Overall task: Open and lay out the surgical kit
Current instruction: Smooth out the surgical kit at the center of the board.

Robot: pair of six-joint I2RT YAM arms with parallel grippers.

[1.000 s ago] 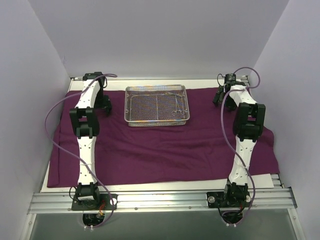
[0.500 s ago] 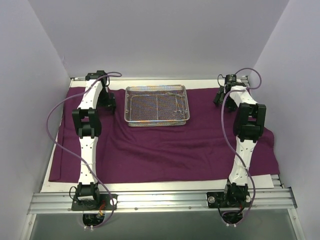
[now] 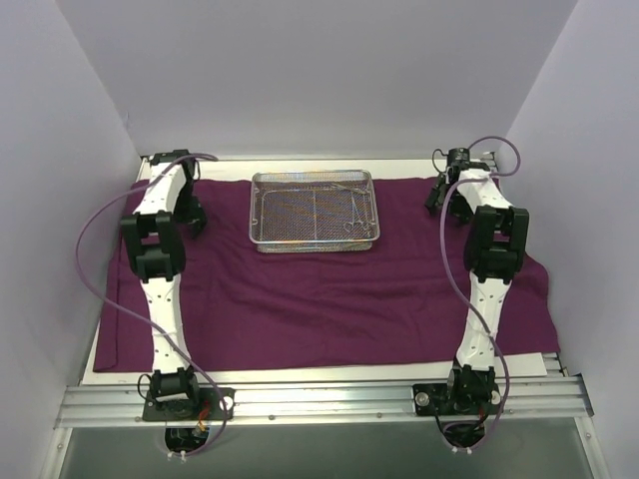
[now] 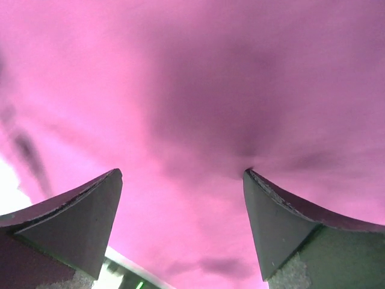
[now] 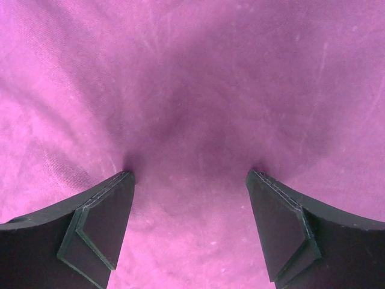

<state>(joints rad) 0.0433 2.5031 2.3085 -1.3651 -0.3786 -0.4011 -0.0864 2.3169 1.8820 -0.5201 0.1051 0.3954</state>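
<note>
Wide open on both sides, left jaws and right jaws alike, with nothing gripped. Spread beneath both, and reaching well past them toward the near edge of the table (image 3: 499,361): the dark purple cloth wrap (image 3: 329,299). Midway between the two sets of jaws, resting on that wrap: the wire-mesh tray (image 3: 315,245), with thin metal instruments (image 3: 351,216) inside, toward the end nearer the right jaws.

Expect the wrap to be soft, limp and light, and to bunch and drag rather than slide as one sheet. Pinch it at a hem or a raised fold, not on flat middle cloth. Expect the tray to be stiff and fairly light. Take it by the rim and keep it level to avoid spilling. Expect the instruments to be thin, hard and slippery. Best taken at the handle ends, though too small here to make those out.

Only from the top view: tray, instruments, the whole spread of the wrap, and both arms out near its far corners. Only from the left wrist view: a sliver of bare white, seemingly table, just beside the left finger (image 4: 72,223), so probably a wrap edge close to those jaws. Only from the right wrist view: fingertips (image 5: 123,180) seemingly pressed into the weave, cloth dimpled at each tip, no edge in sight.
</note>
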